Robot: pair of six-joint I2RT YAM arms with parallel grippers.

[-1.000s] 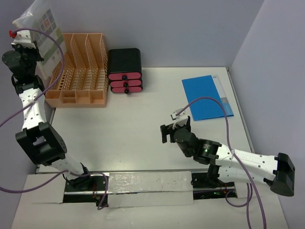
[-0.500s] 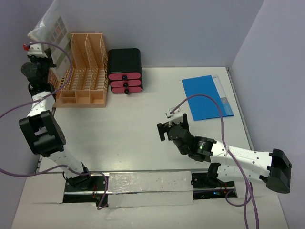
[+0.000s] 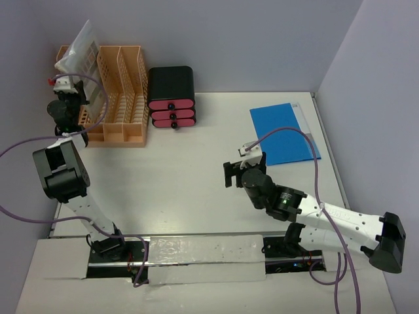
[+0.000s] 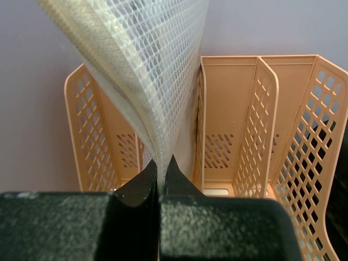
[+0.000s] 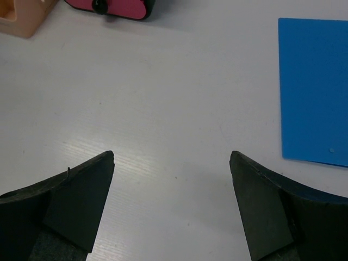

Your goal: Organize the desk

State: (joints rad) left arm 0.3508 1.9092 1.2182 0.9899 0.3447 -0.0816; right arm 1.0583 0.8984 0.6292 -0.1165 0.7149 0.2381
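At the far left, the left gripper (image 4: 161, 166) is pinched tight on the edge of one clear mesh pouch (image 4: 147, 70), held over the second slot from the left in a single peach file rack (image 3: 121, 98) with four slots; whether the pouch is seated there cannot be told. The pouch looks light, soft and floppy, so an edge grip will likely let it bend. Just beside the rack stands one black drawer box (image 3: 171, 85) with three pink drawers (image 3: 171, 113). All of it rests on the white desk (image 3: 183, 176), which fills the scene from rack to right wall. Over the desk's middle, the right gripper (image 5: 171, 163) hangs with jaws wide apart and nothing between them. At the right lies one blue folder (image 5: 312, 87), flat, thin and probably slick, best taken by a free edge or corner
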